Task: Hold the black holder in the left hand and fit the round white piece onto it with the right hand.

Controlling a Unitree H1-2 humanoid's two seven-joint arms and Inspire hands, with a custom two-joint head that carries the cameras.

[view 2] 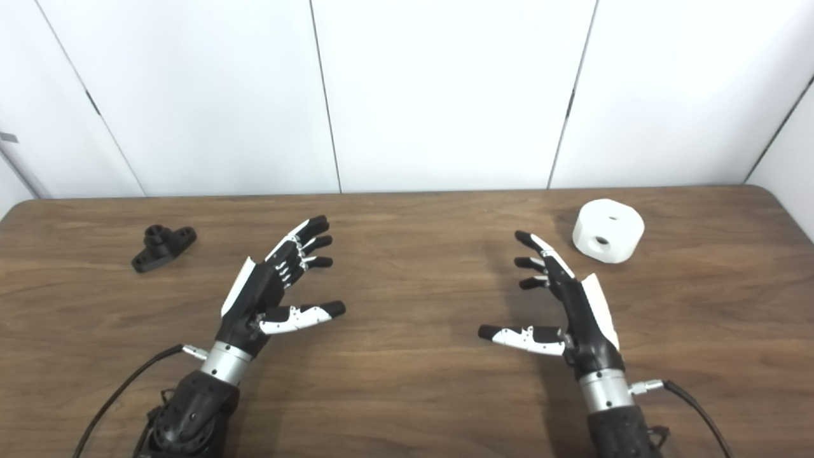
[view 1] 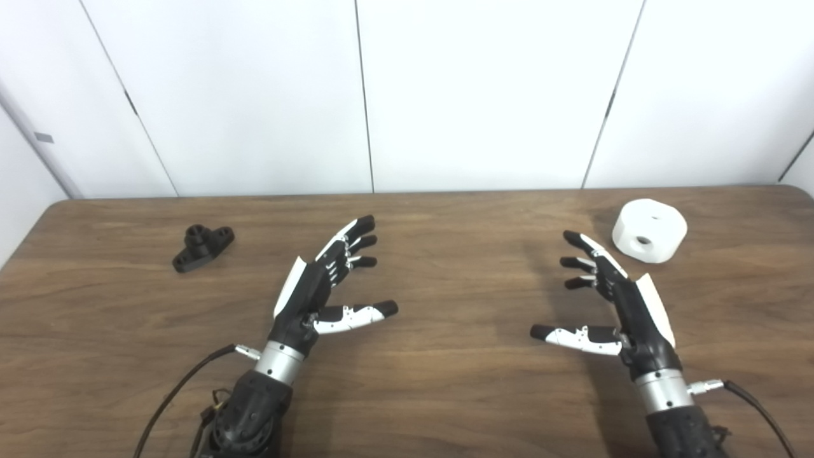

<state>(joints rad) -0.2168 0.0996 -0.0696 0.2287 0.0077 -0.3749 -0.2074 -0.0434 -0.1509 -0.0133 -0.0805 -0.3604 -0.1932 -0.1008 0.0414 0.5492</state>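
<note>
1. Two hands hover over the wooden table [view 1: 445,394] with nothing in either one: the left hand [view 1: 318,286] and the right hand [view 1: 620,299] both have fingers spread apart and thumbs held out toward the middle of the table.
2. Judging from this, the task has not begun; no pick-up has been made, so the step in hand is the first reach.
3. The black holder [view 1: 203,248] lies on the table toward the far left, well apart from the left hand and beyond it to the left. It looks like a flat base with a short raised boss in the middle and a hole at each end.
4. The round white piece [view 1: 650,230] sits toward the far right, near the right hand's fingertips [view 1: 571,238] but not touching them. It is a squat cylinder with one hole showing on top and another in its side wall.
5. Next, the left hand probably needs to travel left and away from the body, come down over the holder and close on its base, leaving the boss free to receive the white piece.
6. The right hand has the shorter reach; it needs only a small move forward and to the right to close around the cylinder.
7. No containers are in view: neither part holds anything.
</note>
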